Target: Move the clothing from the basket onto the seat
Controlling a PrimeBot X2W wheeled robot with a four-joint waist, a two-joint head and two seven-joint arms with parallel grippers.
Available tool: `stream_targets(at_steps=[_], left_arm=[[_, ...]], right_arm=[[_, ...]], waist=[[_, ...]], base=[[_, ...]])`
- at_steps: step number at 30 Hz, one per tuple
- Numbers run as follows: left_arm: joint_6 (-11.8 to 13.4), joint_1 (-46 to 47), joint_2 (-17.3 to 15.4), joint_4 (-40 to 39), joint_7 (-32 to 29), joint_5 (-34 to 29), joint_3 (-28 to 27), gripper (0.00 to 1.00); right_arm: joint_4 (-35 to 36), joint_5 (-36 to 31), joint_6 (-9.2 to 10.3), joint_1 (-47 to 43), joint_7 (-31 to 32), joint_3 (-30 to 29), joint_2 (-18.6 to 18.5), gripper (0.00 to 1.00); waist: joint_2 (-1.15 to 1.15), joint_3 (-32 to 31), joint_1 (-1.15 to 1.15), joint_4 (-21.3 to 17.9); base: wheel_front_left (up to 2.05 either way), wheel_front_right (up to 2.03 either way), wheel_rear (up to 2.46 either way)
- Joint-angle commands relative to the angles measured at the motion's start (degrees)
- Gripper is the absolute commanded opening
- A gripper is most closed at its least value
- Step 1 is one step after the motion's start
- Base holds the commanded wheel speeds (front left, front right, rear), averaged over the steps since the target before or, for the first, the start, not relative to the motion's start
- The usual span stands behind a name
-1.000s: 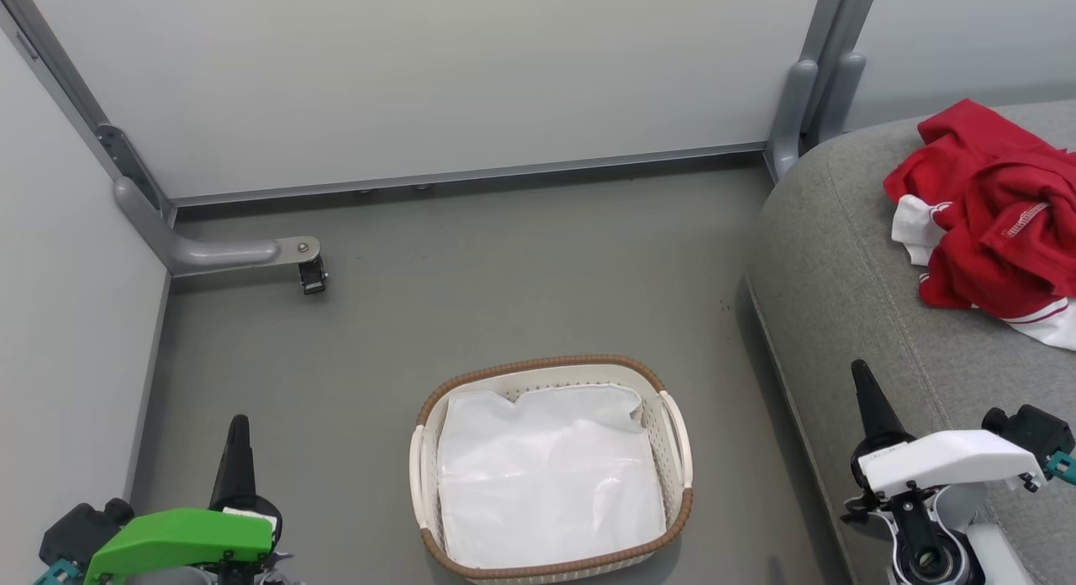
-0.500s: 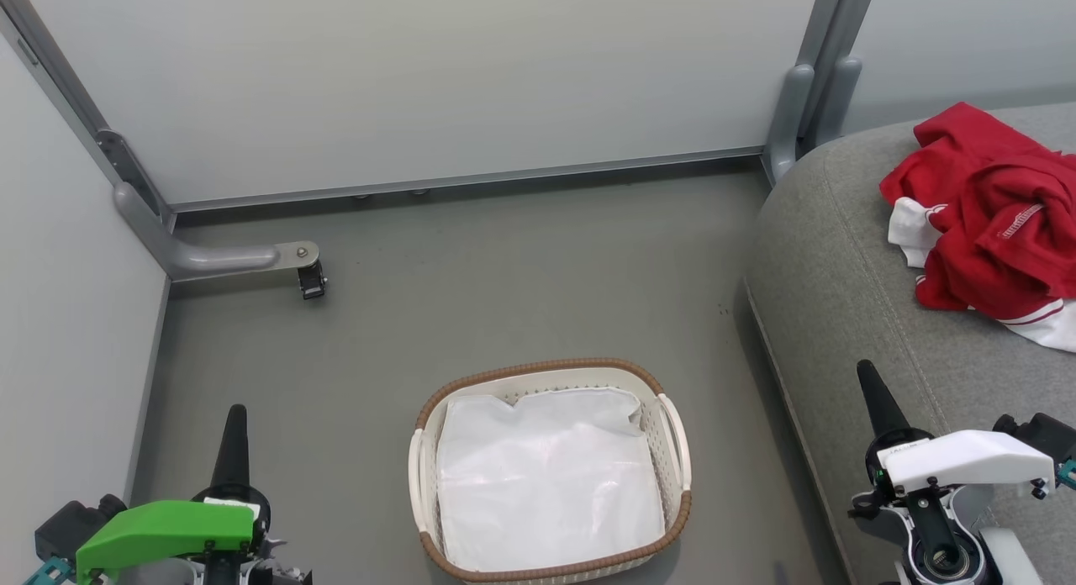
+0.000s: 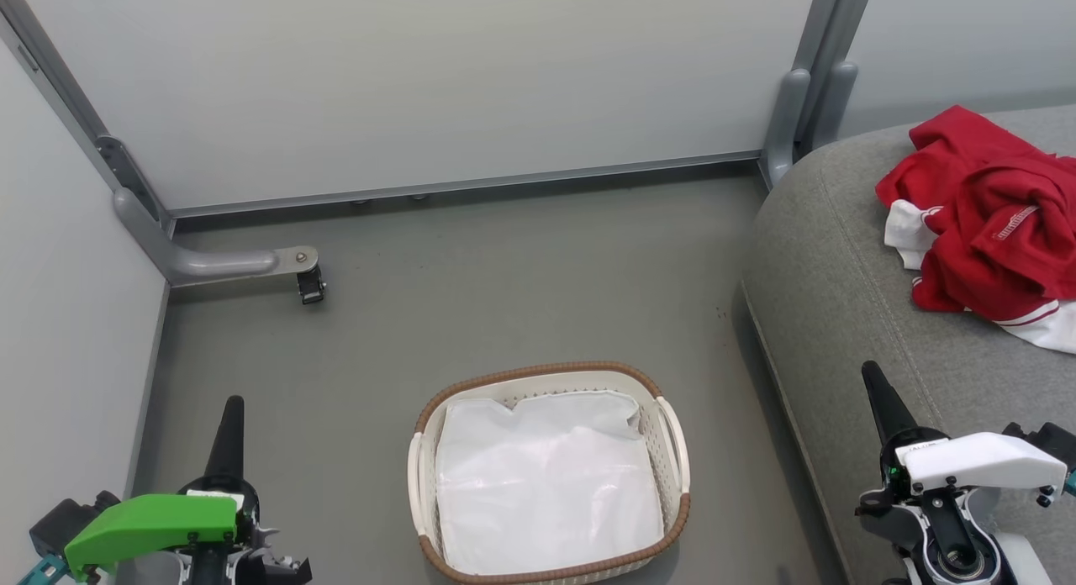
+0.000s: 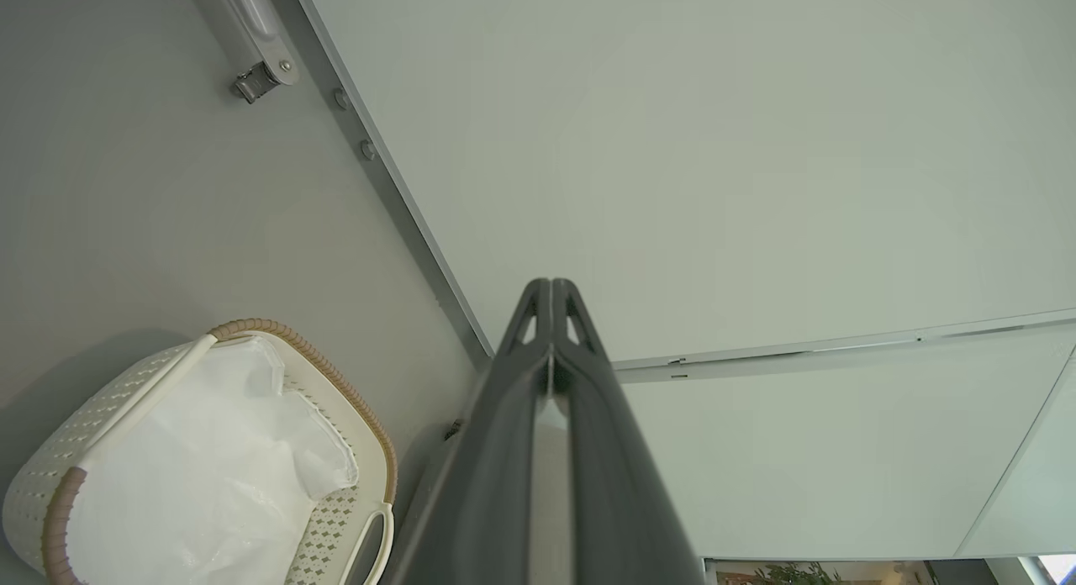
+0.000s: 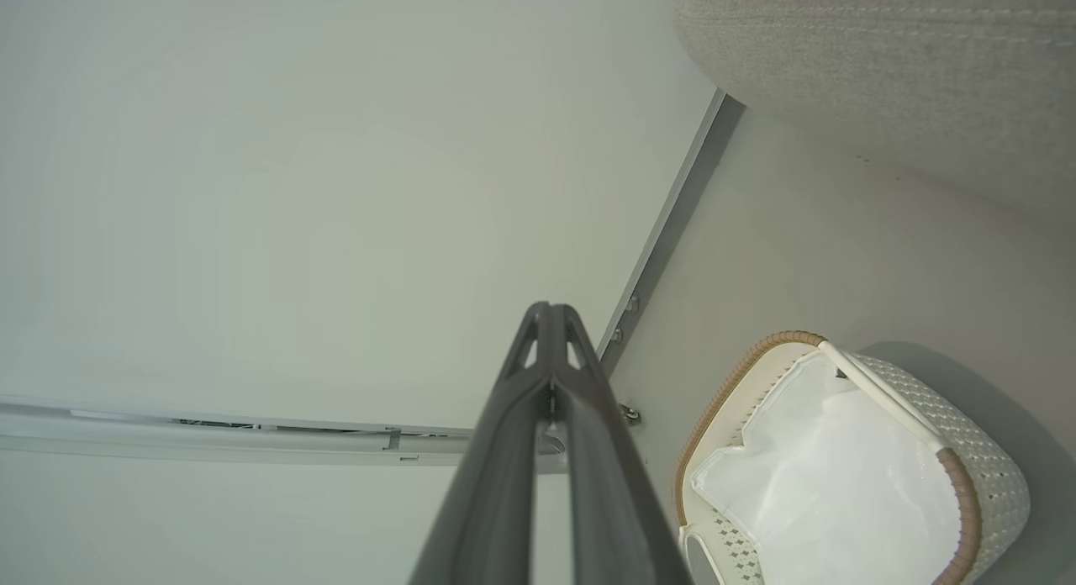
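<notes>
The red clothing (image 3: 996,232) lies crumpled on the grey seat (image 3: 841,299) at the far right, well apart from the basket (image 3: 538,369) on the floor (image 3: 471,282) (a white lining sheet (image 3: 546,476) inside it). The left jaws and right jaws are closed, holding nothing.
</notes>
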State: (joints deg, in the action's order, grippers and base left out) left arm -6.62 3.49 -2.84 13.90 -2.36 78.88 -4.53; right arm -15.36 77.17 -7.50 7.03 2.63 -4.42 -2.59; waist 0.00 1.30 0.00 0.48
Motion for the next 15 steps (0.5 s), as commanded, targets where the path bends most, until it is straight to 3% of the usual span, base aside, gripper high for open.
stream_targets(at_steps=[1, 15], left_arm=[[-0.43, 1.49, -0.47, -0.19, -0.38, 1.37, -0.34, 0.0], [-0.63, 2.24, -0.46, -0.02, -2.1, 6.89, -1.02, 0.0]], right_arm=[[0.62, 1.36, 0.0, -0.31, 0.45, -0.32, -0.35, 0.0], [1.04, 7.63, 0.0, -0.66, 2.1, -1.2, -0.4, 0.0]], waist=[[0.0, -0.05, 0.0, -0.02], [0.0, -0.49, 0.0, -0.21]], base=[[0.0, 0.0, 0.0], [0.0, 0.0, 0.0]])
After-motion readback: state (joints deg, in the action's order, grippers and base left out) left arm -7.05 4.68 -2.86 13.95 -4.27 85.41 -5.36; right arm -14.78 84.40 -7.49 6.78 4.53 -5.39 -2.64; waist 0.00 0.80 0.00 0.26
